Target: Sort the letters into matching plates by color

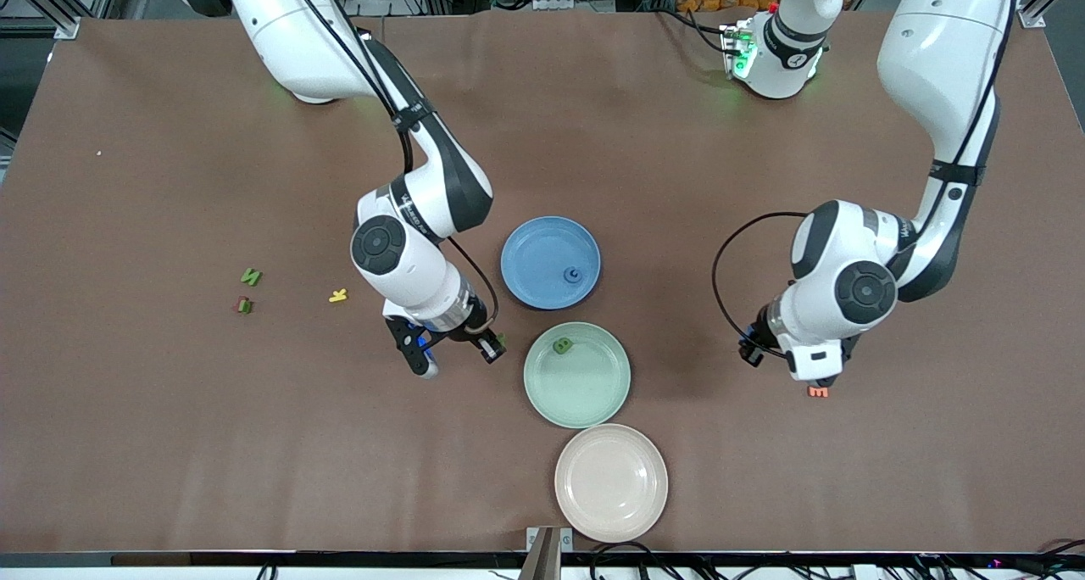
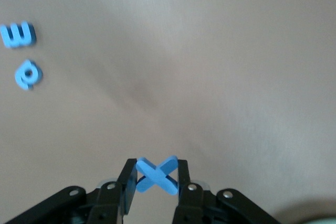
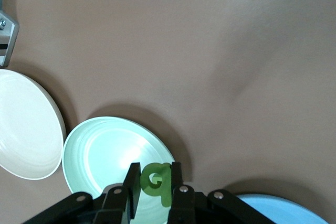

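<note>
My right gripper [image 1: 492,349] is shut on a green letter [image 3: 156,179] and hangs over the table just beside the pale green plate [image 1: 585,393], toward the right arm's end. That plate holds one green letter [image 1: 562,346]. The blue plate [image 1: 532,249] holds one blue letter [image 1: 574,275]. My left gripper [image 2: 156,170] is shut on a blue X-shaped letter [image 2: 157,176], above the table toward the left arm's end. Two more blue letters [image 2: 18,34] [image 2: 27,74] lie on the table in the left wrist view. Two green letters [image 1: 251,276] [image 1: 245,305] lie toward the right arm's end.
A beige-pink plate [image 1: 611,482] sits nearest the front camera, close to the green plate. A yellow letter [image 1: 338,295] lies near the right arm's wrist. An orange letter [image 1: 818,390] lies under the left hand. A red piece touches the nearer green letter.
</note>
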You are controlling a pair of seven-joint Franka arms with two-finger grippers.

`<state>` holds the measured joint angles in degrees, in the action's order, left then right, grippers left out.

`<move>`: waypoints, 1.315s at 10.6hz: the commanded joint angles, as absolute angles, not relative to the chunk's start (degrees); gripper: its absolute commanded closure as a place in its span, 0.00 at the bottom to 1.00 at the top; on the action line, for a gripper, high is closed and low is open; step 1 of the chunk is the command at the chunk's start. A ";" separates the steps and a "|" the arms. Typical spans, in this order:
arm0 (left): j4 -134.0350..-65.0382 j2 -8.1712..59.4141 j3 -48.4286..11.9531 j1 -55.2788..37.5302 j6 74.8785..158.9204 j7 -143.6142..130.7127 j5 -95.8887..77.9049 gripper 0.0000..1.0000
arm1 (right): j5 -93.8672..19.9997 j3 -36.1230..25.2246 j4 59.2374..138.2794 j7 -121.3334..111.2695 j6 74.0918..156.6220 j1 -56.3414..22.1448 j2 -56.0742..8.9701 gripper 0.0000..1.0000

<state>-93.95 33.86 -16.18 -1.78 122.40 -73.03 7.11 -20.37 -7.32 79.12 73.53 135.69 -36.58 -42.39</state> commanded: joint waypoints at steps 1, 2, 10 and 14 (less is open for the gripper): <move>-95.10 32.61 -19.59 -1.67 120.15 -74.61 5.71 1.00 | -21.80 -7.56 76.82 74.27 139.13 -38.05 -45.87 1.00; -95.18 32.17 -20.21 -1.67 119.97 -75.05 5.80 1.00 | -21.88 -7.56 76.73 74.27 140.96 -38.58 -46.57 1.00; -94.84 32.61 -24.79 -7.37 114.34 -78.56 5.89 1.00 | -23.73 -7.73 70.05 74.97 151.34 -42.45 -55.10 1.00; -95.36 32.69 -26.27 -9.23 114.26 -81.29 5.28 1.00 | -23.73 -7.73 70.05 75.06 152.40 -43.51 -57.04 1.00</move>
